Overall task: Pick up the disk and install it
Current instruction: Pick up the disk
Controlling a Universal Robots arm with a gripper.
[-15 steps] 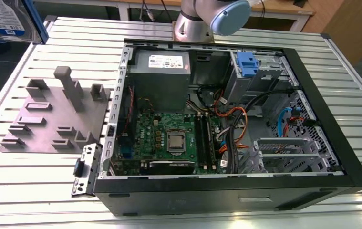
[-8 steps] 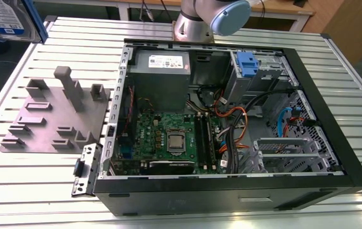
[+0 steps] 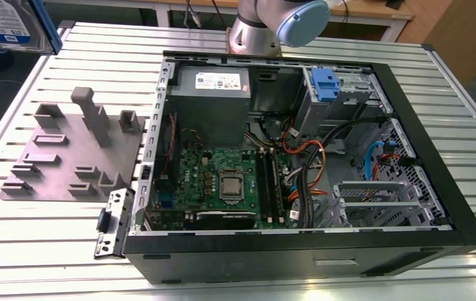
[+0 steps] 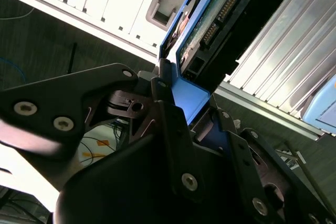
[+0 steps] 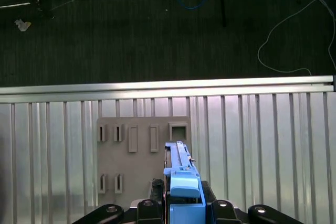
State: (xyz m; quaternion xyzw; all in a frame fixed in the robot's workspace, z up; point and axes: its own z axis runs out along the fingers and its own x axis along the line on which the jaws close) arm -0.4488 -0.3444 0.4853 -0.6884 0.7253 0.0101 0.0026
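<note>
Blue-framed disk (image 5: 181,183), clamped in fingers (image 4: 170,129), hangs clear above grey plate (image 5: 142,171)

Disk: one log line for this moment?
disk: held, jaws shut | where: raised over grey fixture plate | case: open, disk not installed

the gripper (image 5: 182,205), clamped on the disk (image 3: 2,25), hangs over the slatted table (image 3: 45,251) near its edge, with open air all round. beneath it the grey fixture plate (image 3: 54,160) sticks up posts (image 3: 92,116). the open case (image 3: 305,254) gives free entry from above, though its black walls ring the inside. orange and black cables (image 3: 305,157) crowd just beside the drive cage (image 3: 347,100).
</note>
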